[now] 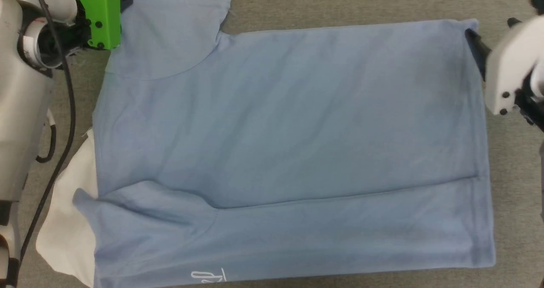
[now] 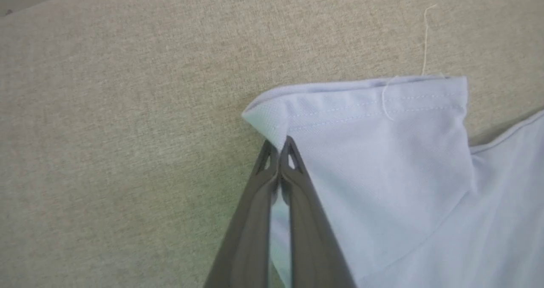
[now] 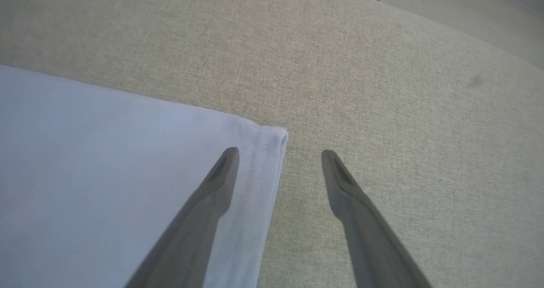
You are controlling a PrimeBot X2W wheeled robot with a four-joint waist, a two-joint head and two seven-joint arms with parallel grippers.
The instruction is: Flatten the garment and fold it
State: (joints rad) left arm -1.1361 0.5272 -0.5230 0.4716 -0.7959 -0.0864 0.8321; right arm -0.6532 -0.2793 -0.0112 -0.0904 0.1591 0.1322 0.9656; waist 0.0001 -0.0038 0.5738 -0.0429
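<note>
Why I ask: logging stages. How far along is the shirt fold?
Done: the shirt lies spread flat, its near strip seemingly folded over along a crease. In hand: the left pincer is shut on the far sleeve corner; the right pincer stands open astride the hem corner. Left: probably closing it and folding the far side over.

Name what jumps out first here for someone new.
The light blue garment spreads across the grey surface, its white collar at the head view's lower left. The left gripper is shut on a sleeve corner at the upper left; the right gripper stands open astride the hem corner at the upper right.
</note>
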